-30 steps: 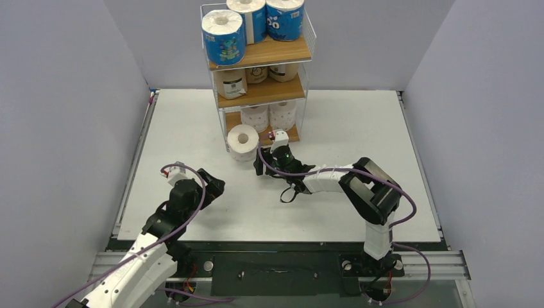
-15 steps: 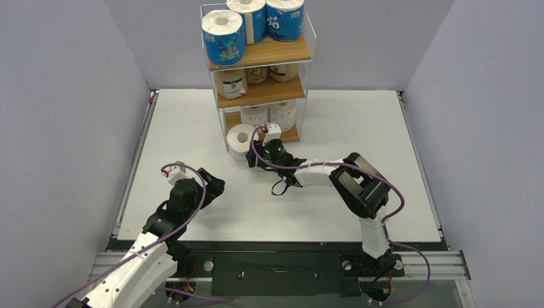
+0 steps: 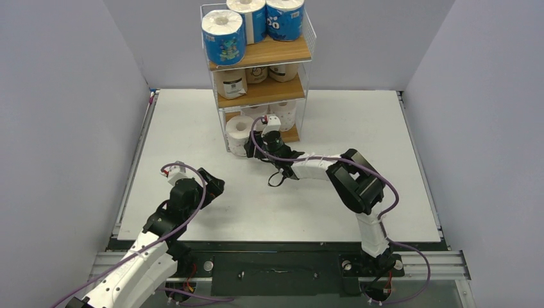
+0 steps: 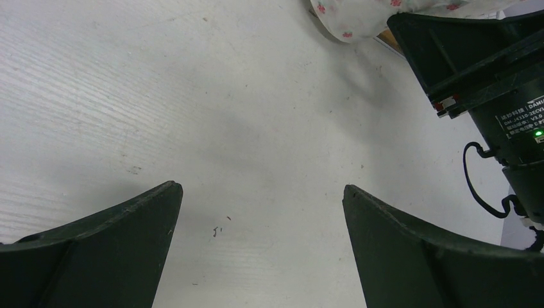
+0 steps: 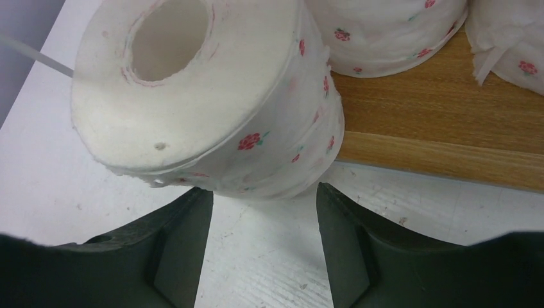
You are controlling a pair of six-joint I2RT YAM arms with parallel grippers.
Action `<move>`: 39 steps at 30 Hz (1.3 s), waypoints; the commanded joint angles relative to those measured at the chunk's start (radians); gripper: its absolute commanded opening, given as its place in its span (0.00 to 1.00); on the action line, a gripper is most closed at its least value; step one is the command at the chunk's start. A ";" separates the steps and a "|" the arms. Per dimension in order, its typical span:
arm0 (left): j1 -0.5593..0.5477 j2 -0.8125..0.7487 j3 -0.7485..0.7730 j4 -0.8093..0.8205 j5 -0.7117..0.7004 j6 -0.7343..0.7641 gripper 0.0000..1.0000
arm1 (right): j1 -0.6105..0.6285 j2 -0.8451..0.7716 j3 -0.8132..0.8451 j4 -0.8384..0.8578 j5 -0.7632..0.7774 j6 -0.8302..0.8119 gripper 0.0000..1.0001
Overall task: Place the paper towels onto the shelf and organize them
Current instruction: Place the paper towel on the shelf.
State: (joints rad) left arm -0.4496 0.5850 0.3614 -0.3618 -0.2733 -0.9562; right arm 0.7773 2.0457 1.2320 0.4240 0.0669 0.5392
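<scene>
Light: even and diffuse, falling from overhead; top view is reading bright.
Shadows: soft ones are lying on the table by the left fingers and beneath the roll.
Glare: roll top is washing out slightly.
Focus: left fingers are blurring close to the lens; table grain is showing sharp.

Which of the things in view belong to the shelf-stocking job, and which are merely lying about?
For the job: shelf; blue rolls, top board; tan rolls, middle board; white rolls, bottom board; last white roll at the shelf's foot; right gripper just beside it.
Merely around: table; grey walls; left gripper, open over the table.
</scene>
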 commanded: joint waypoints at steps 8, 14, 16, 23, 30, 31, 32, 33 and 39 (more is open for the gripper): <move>0.013 0.011 0.007 0.045 -0.008 0.025 0.96 | -0.030 0.060 0.099 -0.012 -0.001 0.015 0.55; 0.015 0.027 0.012 0.052 -0.006 0.028 0.96 | -0.032 0.074 0.120 -0.016 -0.018 0.018 0.55; 0.017 0.029 0.013 0.052 -0.005 0.028 0.96 | -0.032 0.076 0.124 -0.014 -0.028 0.020 0.55; 0.018 0.029 0.015 0.053 -0.003 0.029 0.96 | -0.034 0.044 0.088 0.007 -0.057 0.028 0.55; 0.021 0.023 0.016 0.053 0.005 0.030 0.96 | -0.045 -0.044 -0.003 0.051 -0.110 0.042 0.58; 0.021 0.022 0.016 0.052 0.006 0.029 0.96 | -0.045 -0.051 -0.011 0.060 -0.114 0.042 0.58; 0.021 0.021 0.016 0.051 0.007 0.028 0.96 | -0.046 -0.063 -0.027 0.065 -0.114 0.045 0.57; 0.021 0.019 0.016 0.049 0.008 0.029 0.96 | -0.051 -0.067 -0.035 0.075 -0.116 0.054 0.57; 0.022 -0.003 0.011 0.041 0.009 0.023 0.96 | -0.074 -0.046 -0.043 0.095 -0.150 0.088 0.37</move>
State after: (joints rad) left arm -0.4366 0.6010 0.3614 -0.3546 -0.2722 -0.9382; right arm 0.7212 2.0418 1.1847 0.4351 -0.0471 0.5983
